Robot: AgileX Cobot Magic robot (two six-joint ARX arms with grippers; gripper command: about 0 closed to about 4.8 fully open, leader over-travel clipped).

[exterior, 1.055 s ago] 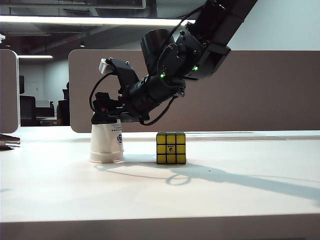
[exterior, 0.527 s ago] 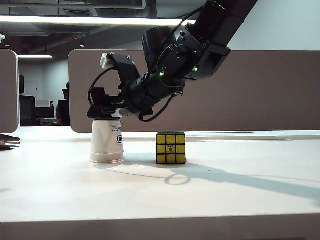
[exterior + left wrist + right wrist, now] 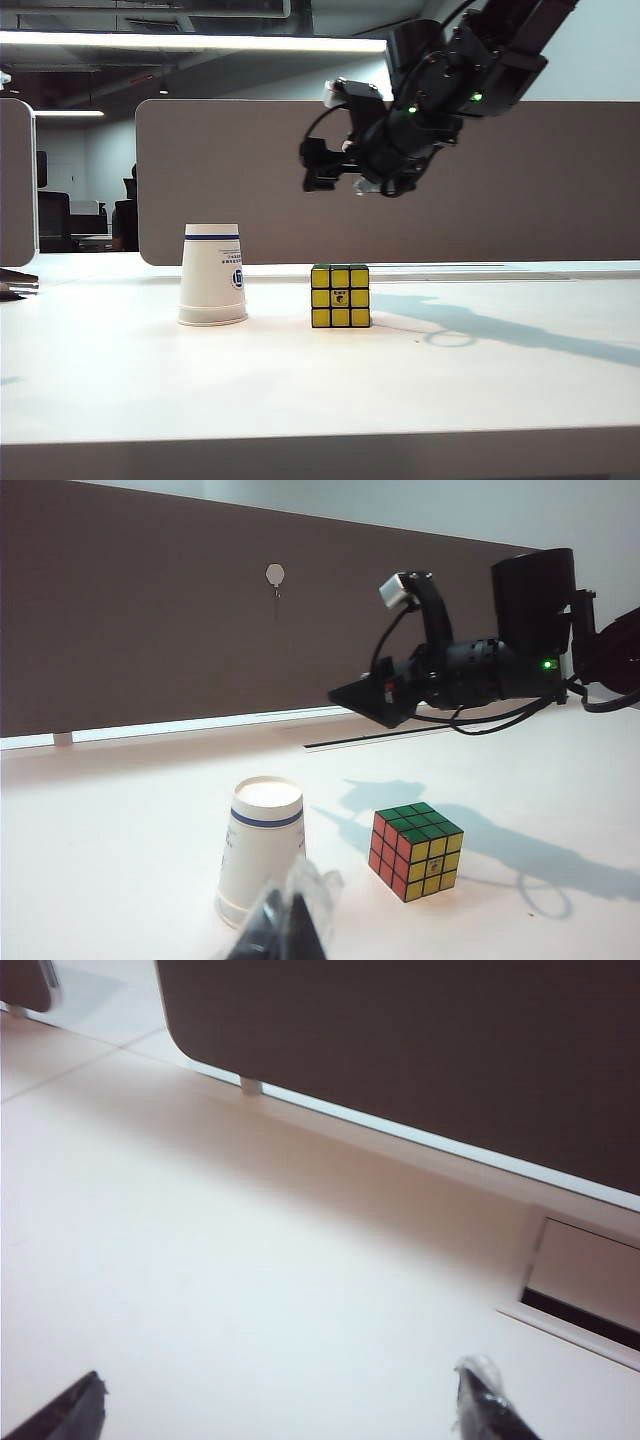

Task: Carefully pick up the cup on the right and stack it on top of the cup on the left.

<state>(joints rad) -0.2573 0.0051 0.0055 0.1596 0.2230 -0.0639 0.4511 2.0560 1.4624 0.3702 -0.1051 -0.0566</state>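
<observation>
Your stacked cup sits upside down at centre-left of the exterior frame, on the worktop just left of the puzzle cube, and it reads as one cup nested over the other. A moment ago the right tool sat down at the cup's top; it has now let go, spread wide with nothing in it, and pulled up to the upper right. So the stacking looks done. Your left tool shows only dark fingertips at the bottom edge of its wrist view; it is shut.
</observation>
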